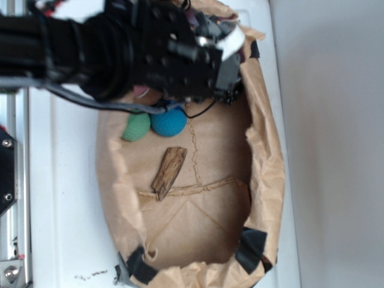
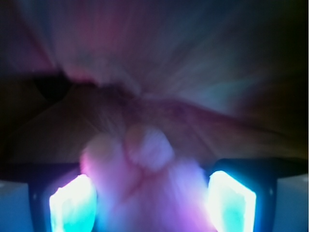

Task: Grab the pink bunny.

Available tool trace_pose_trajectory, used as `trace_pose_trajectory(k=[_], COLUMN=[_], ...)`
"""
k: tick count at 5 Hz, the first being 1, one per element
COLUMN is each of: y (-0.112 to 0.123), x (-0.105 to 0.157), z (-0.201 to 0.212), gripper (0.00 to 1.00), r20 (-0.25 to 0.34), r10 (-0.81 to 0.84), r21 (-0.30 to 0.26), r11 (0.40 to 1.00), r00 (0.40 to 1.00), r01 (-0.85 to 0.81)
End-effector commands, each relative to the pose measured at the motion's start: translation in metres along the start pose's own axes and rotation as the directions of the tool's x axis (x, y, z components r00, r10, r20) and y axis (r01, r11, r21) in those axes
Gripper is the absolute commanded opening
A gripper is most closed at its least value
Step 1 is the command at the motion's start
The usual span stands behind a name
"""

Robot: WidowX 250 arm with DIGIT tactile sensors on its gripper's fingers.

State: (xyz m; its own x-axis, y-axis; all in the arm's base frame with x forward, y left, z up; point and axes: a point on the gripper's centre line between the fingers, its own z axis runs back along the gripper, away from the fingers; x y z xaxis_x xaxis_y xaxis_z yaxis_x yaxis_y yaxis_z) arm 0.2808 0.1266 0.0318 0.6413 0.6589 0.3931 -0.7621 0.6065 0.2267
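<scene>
A WidowX arm reaches into a brown paper-lined basin (image 1: 264,150) on a white surface (image 1: 66,198), its tool (image 2: 152,200) set over the pink bunny (image 2: 145,169). In the blurred wrist view, the soft pink toy fills the gap between the two lit fingers (image 2: 72,203); whether they press it cannot be told. A green ball (image 1: 136,127), blue ball (image 1: 169,122) and wood piece (image 1: 169,171) lie nearby.
</scene>
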Motion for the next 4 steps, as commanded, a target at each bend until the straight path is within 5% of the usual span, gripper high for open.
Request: trace_pose_trajectory(k=[1, 2, 3, 4], y=[-0.006, -0.014, -0.019, -0.016], x=[-0.001, -0.007, -0.011, -0.012], z=[-0.001, 0.001, 0.023, 0.064], gripper=[1.00, 0.00, 0.00, 0.00], r20=[0.046, 0.048, 0.007, -0.095], r10=[0.027, 0.036, 0.016, -0.033], r21=[-0.002, -0.008, -0.046, -0.091], r11=[1.000, 0.999, 0.999, 0.996], r00=[0.999, 0.998, 1.000, 0.995], r01=[-0.027, -0.036, -0.015, 0.024])
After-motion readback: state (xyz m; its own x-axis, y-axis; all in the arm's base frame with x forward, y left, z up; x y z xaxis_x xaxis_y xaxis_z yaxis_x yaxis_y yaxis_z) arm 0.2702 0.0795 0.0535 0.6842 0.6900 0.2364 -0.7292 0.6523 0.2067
